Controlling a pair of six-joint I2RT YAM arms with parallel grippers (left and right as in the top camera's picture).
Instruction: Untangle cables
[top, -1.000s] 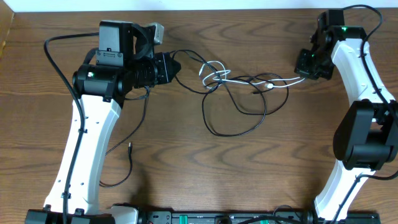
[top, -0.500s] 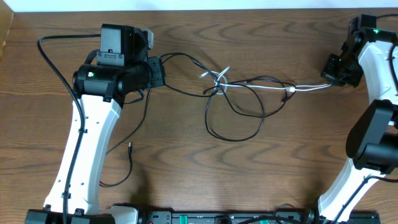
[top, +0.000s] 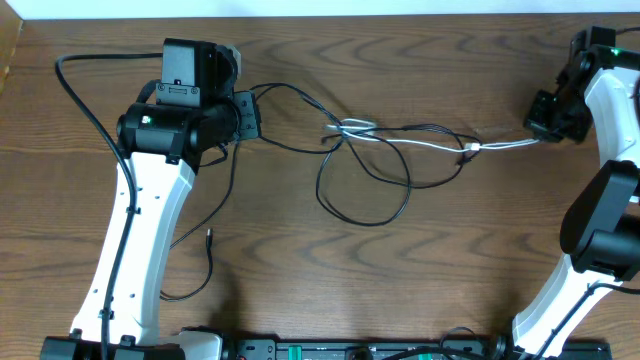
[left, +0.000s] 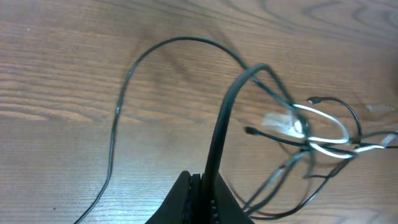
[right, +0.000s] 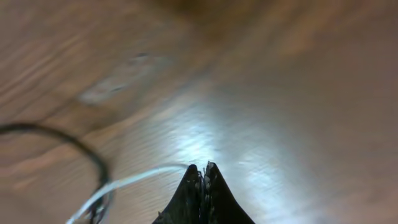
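A black cable (top: 365, 190) and a whitish-silver cable (top: 420, 143) lie crossed on the wooden table, knotted near the middle (top: 348, 130). My left gripper (top: 250, 115) is shut on the black cable, which rises between its fingers in the left wrist view (left: 214, 158). The knot also shows there (left: 305, 134). My right gripper (top: 540, 130) is shut on the whitish-silver cable's end at the far right. That cable runs off to the left in the right wrist view (right: 124, 183). The silver cable is stretched nearly straight between knot and right gripper.
A loose black cable end with a small plug (top: 208, 236) lies near the left arm's base. The thick black arm wire (top: 85, 95) loops at the far left. The table's back edge (top: 320, 16) runs along the top.
The right gripper pulled the silver cable further right, then held. The left gripper drew back left. The tangle stretched out and the black loop shifted left.
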